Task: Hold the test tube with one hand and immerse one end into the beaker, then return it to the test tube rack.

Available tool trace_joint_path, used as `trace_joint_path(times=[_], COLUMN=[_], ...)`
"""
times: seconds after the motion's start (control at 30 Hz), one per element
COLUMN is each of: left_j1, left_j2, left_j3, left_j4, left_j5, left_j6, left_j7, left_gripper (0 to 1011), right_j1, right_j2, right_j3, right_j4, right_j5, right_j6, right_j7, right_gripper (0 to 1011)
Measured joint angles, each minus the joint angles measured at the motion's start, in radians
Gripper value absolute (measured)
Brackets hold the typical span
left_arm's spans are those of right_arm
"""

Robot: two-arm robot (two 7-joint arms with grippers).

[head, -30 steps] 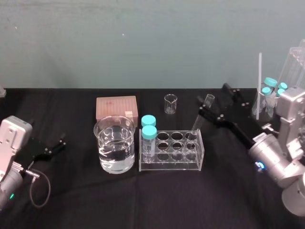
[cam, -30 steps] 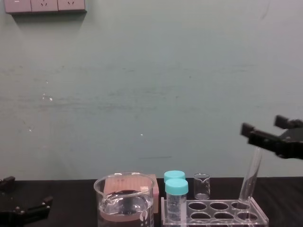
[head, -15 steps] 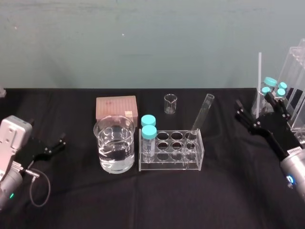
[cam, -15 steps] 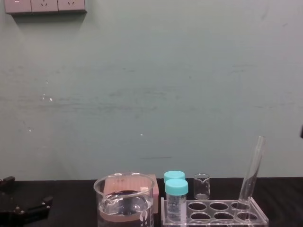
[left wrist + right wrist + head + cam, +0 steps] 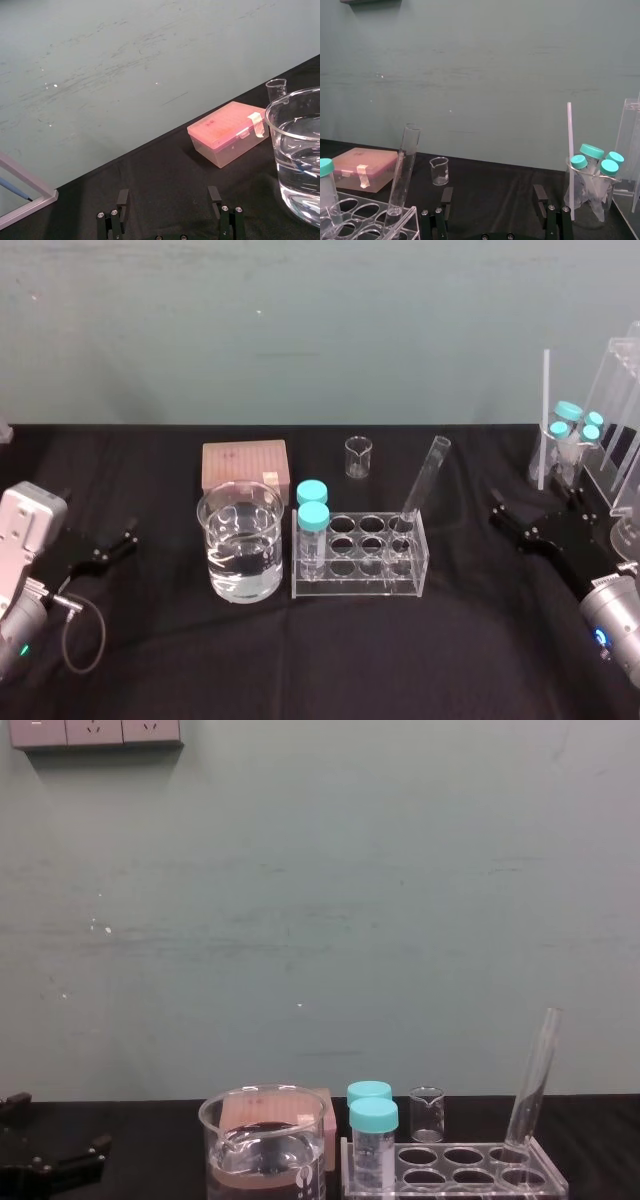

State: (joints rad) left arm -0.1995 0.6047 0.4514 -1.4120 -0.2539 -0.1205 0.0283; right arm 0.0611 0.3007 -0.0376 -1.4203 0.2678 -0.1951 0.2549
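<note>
Item 1. Right gripper: near the table's right edge, fingers spread, grasping nothing (the right wrist view shows bare cloth between them).

Item 2. Left gripper: parked near the left edge, fingers likewise apart and empty.

Item 3. Test tube: seated in the right-end hole of the rear row of the test tube rack. It is not upright; its open mouth leans toward the rear right. It stands to the left of the right gripper, well apart, with nothing touching it.

Item 4. Rack: mid-table, with two teal-capped vials at its left end.

Item 5. Beaker: just beside the rack's left end, part full of clear liquid.

Assessment: the return looks complete. What remains is clearance. The right gripper should stay spread and low by the right edge, clear of the tube's leaning mouth and of the capped tubes at the rear right corner.
</note>
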Motion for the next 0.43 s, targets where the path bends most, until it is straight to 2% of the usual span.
trace_joint_path(times=[0.43], left_j1=[0.0], left_j2=[0.0], left_j3=[0.0], left_j4=[0.0], left_j5=[0.0], left_j6=[0.0], left_j7=[0.0], left_gripper=[1000], right_j1=[-0.002], right_j2=[0.001], right_j3=[-0.001], right_j4=[-0.003], right_j5=[0.003], right_j6=[-0.002], right_j7=[0.003], right_gripper=[1000])
